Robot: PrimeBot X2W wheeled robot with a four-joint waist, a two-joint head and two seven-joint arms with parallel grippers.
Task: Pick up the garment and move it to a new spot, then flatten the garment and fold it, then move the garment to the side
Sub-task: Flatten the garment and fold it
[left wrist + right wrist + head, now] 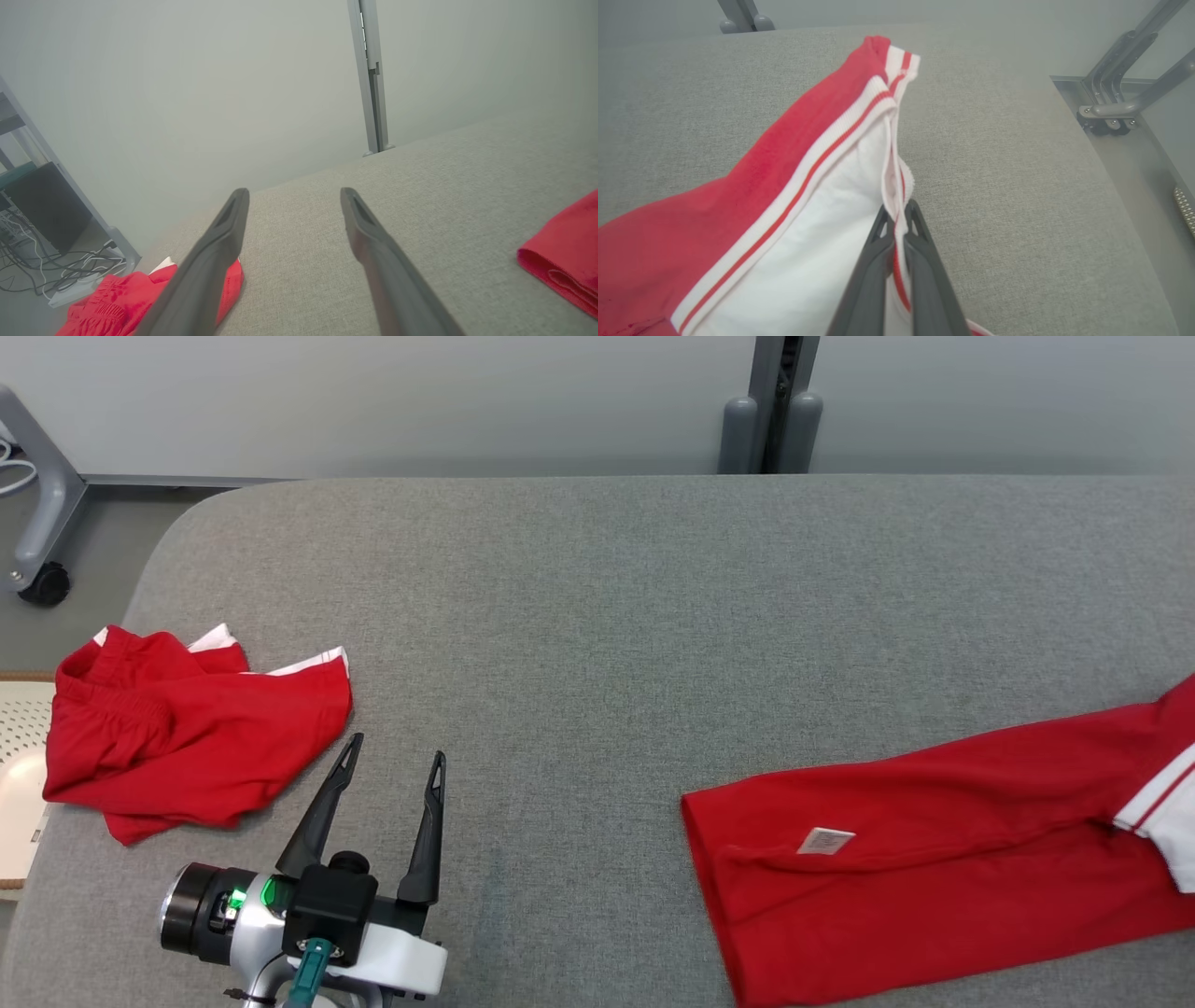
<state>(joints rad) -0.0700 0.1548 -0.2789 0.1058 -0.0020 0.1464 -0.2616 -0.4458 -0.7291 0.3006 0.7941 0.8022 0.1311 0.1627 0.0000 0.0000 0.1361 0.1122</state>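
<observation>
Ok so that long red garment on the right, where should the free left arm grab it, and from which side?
I'd take the long red garment at its straight left edge, near the far corner. Bring the open left gripper in low from the robot's left: that edge lies flat, faces it across the table, and is opposite the striped end the right gripper grips.

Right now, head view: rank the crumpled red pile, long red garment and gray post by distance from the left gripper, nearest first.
1. crumpled red pile: just left of the left gripper.
2. long red garment: off to its right.
3. gray post: beyond the table, at its far edge.
</observation>
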